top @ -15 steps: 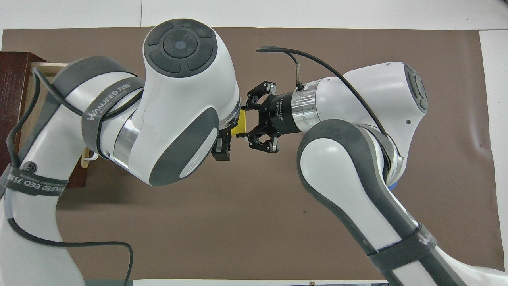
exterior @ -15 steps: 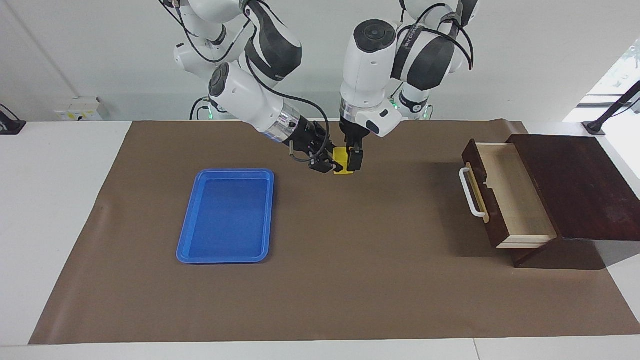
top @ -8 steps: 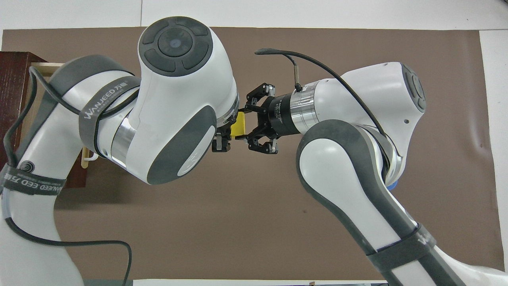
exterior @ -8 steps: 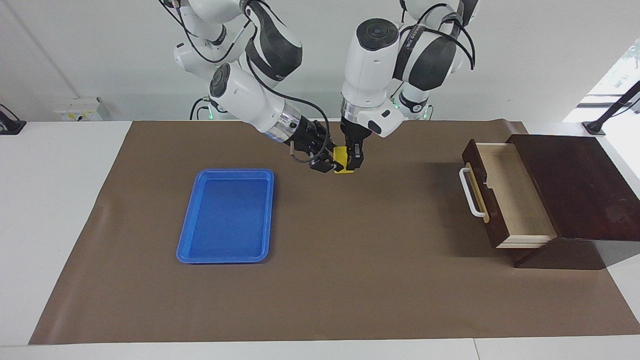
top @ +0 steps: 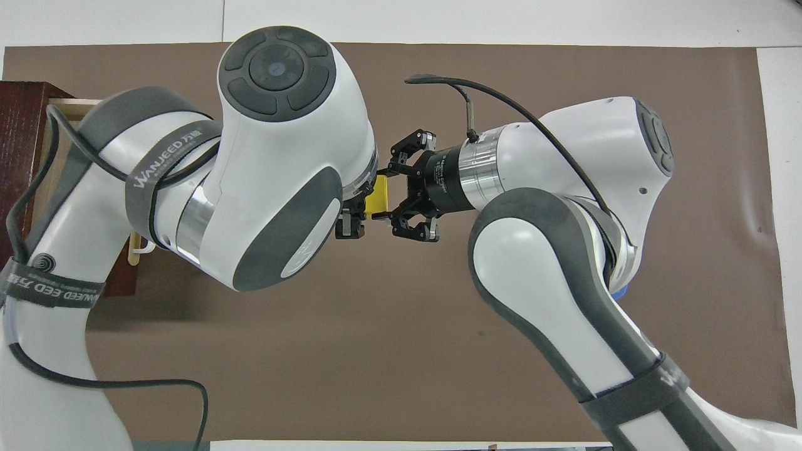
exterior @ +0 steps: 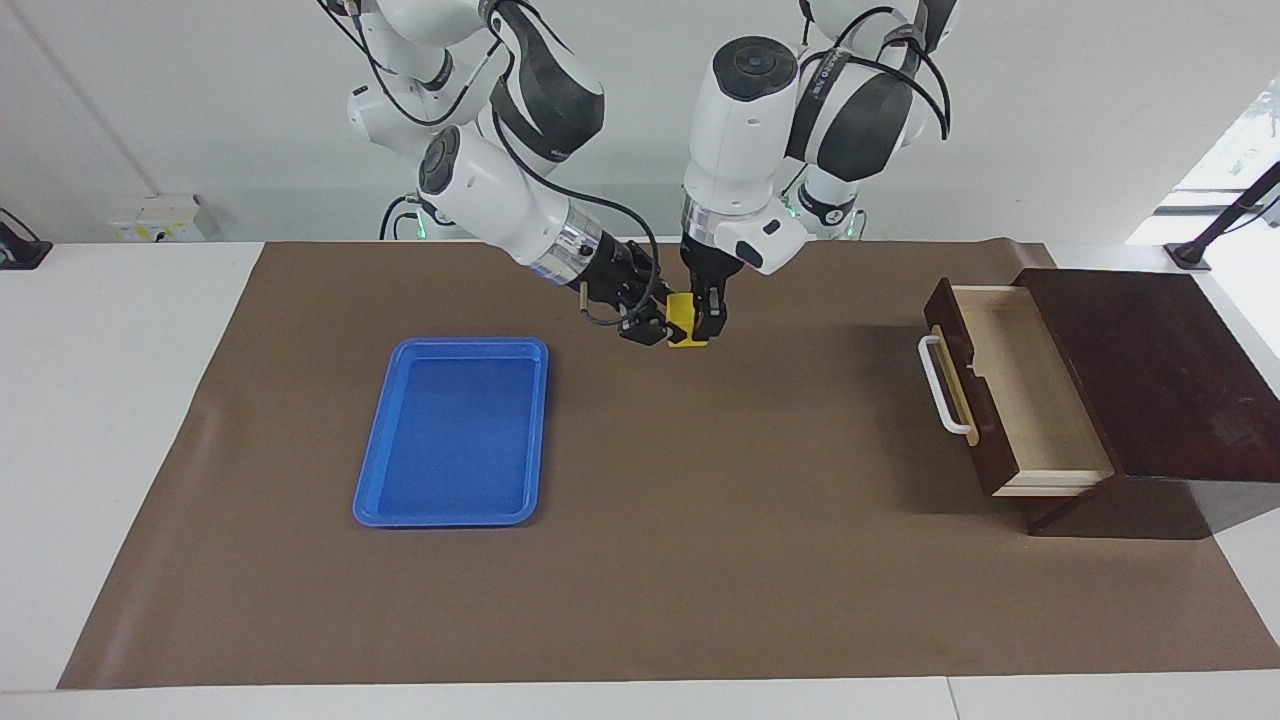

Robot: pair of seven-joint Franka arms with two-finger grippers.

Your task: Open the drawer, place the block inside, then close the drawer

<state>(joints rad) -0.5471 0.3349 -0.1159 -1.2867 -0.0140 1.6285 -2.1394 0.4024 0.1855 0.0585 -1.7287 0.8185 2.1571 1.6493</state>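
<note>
Overhead, the left gripper (exterior: 703,318) points straight down, clamped on the small yellow cube (exterior: 684,325); the right gripper (exterior: 652,316) reaches in slantwise, its grip unclear.

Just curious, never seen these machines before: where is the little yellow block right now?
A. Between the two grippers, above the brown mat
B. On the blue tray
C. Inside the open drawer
A: the block sits where the left gripper and right gripper meet.

L gripper (exterior: 701,318), open a sec ago, is now closed on the block (exterior: 683,322); R gripper (exterior: 655,322) starts to loosen its hold on it.
</note>
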